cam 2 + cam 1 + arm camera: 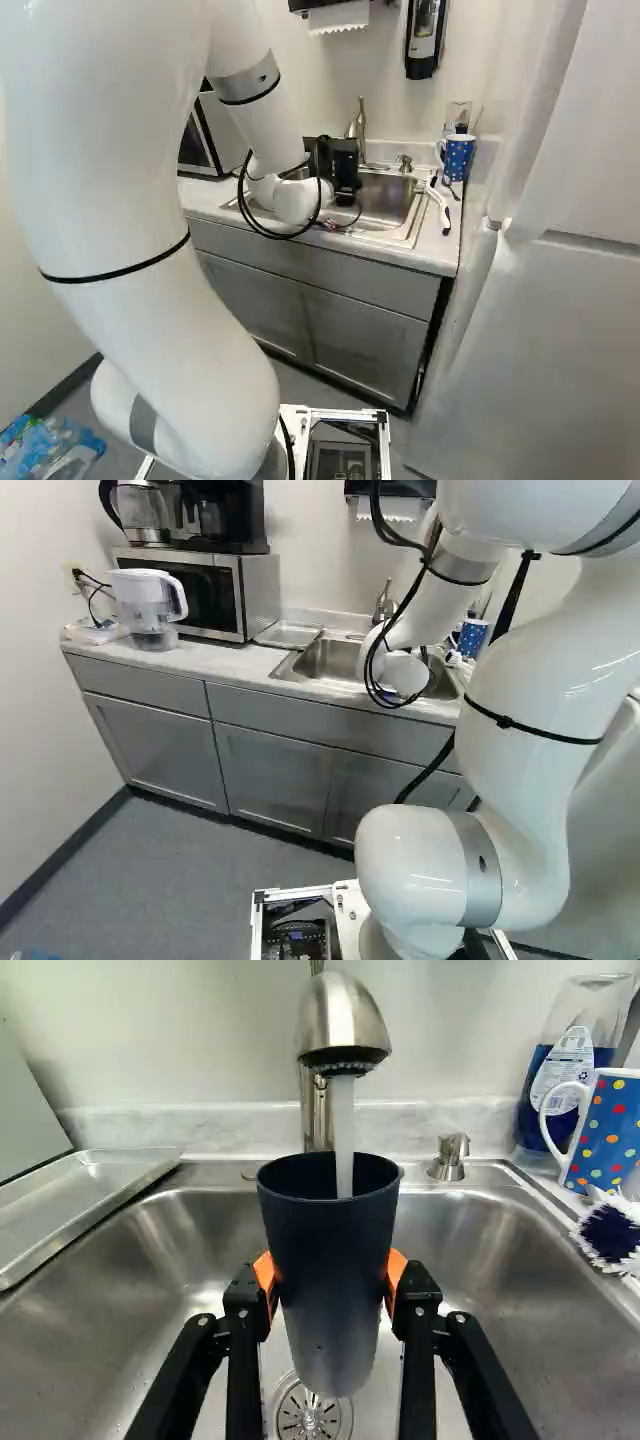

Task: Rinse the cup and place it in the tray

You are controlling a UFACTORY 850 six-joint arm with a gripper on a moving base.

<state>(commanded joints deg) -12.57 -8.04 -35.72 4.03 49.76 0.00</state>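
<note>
Clasped the dark cup point(335, 1250) from both sides with the gripper point(342, 168), mouth up over the sink point(130, 1290). Caught water point(343, 1130) (straight inside) from the faucet point(340, 1020) at twelve o'clock. Had the metal tray point(85, 1200) at ten, dotted mug point(608, 1135) at two.

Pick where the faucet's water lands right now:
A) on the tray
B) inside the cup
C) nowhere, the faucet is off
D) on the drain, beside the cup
B: in the wrist view, the stream from the faucet drops into the open top of the cup, held upright in the claw.
</note>
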